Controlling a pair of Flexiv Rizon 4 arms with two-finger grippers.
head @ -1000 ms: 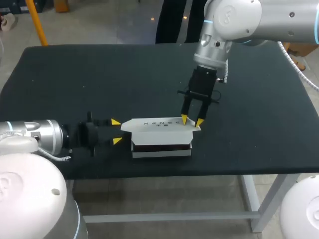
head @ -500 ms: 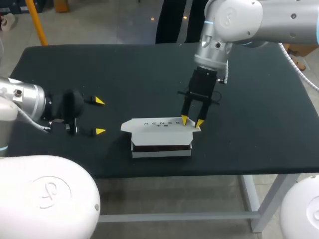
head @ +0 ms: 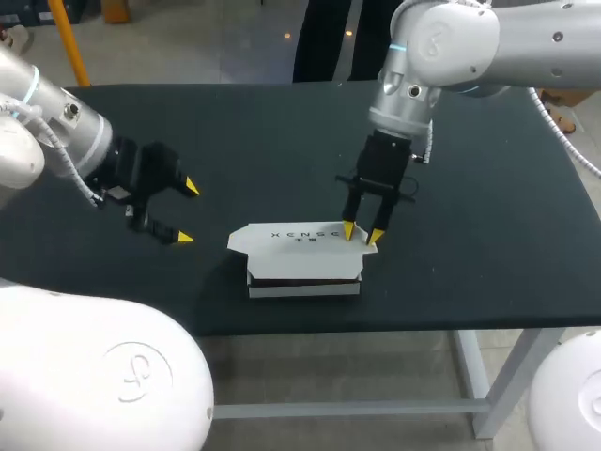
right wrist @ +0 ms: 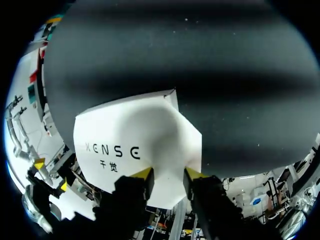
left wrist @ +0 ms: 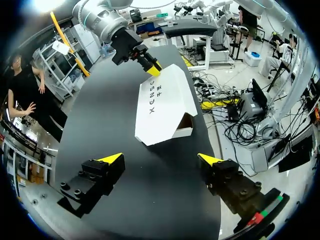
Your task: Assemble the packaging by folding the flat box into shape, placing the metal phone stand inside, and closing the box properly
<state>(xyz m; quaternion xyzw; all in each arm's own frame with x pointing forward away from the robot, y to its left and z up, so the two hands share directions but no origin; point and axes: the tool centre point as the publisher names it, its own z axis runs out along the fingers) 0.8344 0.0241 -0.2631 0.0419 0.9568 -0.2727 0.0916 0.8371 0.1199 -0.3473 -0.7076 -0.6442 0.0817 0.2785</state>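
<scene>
Currently, the white cardboard box (head: 302, 258) is located near the middle of the tabletop's (head: 235, 132) front edge, with its lid lowered but not tucked in. The lid's right end is pressed down by the right gripper (head: 362, 232), its fingers narrowly parted, presumably to steady the lid for closing. The left gripper (head: 186, 211) is held spread wide towards the left edge, clear of the box.

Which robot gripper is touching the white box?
The right gripper, down on the white cardboard box's lid. The left gripper hangs open, away from the box, above the black table.
</scene>
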